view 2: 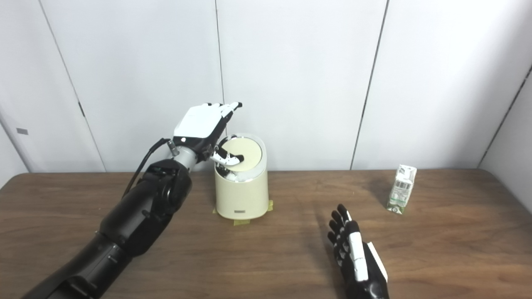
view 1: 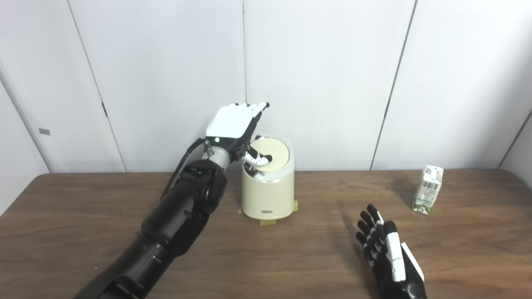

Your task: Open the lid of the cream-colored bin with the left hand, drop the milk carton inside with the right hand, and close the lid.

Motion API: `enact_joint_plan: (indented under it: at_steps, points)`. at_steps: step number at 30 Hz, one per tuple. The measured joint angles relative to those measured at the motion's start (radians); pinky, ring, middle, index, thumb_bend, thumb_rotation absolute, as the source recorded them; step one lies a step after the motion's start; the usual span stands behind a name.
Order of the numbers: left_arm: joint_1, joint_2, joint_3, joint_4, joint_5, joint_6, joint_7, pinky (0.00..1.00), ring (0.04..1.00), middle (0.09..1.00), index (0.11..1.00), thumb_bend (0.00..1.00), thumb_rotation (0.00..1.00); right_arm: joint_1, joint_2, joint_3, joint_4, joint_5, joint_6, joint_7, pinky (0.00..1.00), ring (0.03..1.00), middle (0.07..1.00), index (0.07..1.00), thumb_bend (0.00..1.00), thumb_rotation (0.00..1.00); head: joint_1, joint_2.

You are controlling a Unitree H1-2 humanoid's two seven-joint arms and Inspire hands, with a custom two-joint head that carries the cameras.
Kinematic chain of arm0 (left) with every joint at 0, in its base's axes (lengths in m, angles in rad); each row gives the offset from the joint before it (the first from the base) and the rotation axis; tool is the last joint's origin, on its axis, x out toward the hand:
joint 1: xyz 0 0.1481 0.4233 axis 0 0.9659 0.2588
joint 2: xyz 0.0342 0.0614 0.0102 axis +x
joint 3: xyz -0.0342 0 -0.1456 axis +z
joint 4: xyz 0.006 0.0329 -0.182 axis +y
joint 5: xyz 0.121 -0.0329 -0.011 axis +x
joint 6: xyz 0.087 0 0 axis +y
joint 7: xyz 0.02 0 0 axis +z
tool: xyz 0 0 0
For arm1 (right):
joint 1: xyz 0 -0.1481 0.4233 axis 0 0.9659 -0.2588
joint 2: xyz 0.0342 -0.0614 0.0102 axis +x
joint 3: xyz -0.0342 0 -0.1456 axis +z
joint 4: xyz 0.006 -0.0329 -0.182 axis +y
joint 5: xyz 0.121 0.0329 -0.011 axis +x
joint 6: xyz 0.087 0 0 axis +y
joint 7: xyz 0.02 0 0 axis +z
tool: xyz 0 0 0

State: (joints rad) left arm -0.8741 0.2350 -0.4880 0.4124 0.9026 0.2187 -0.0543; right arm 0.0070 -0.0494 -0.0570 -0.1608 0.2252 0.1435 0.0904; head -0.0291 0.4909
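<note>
Left hand (view 1: pixel 232 124) is raised at the bin's (view 1: pixel 268 195) upper left rim, fingers extended together above the lid (view 1: pixel 272 155), thumb laid on the lid face; nothing grasped. The lid appears closed. Right hand (view 1: pixel 388 253) is held above the table, fingers extended, empty. Milk carton (view 1: pixel 428 189) stands upright at its 1 o'clock, well apart, nearer this hand.

looks like a lab or test room: bare white wall panels (view 1: pixel 324 74) behind, plain wooden table (view 1: pixel 291 257), bin base (view 1: pixel 268 209) fixed with tape tabs (view 1: pixel 269 223).
</note>
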Motion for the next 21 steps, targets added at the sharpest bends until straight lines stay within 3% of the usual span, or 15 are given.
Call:
enact_joint_plan:
  at_steps: [11, 21]
  points:
    - [-0.001, 0.004, -0.019, -0.026, 0.019, 0.009, -0.074, 0.92, 0.908, 0.924, 0.961, 1.0, 0.0, 0.0, 0.001, -0.001, 0.0, 0.001, 0.0, 0.0, 1.0, 1.0, 1.0, 1.0, 0.69, 0.96, -0.003, 0.006]
    - [0.002, -0.001, -0.005, -0.029, 0.018, 0.003, -0.072, 0.92, 0.908, 0.917, 0.959, 0.95, 0.0, 0.0, 0.01, -0.006, -0.002, 0.007, 0.0, -0.009, 1.0, 1.0, 1.0, 1.0, 0.69, 0.94, -0.006, 0.009]
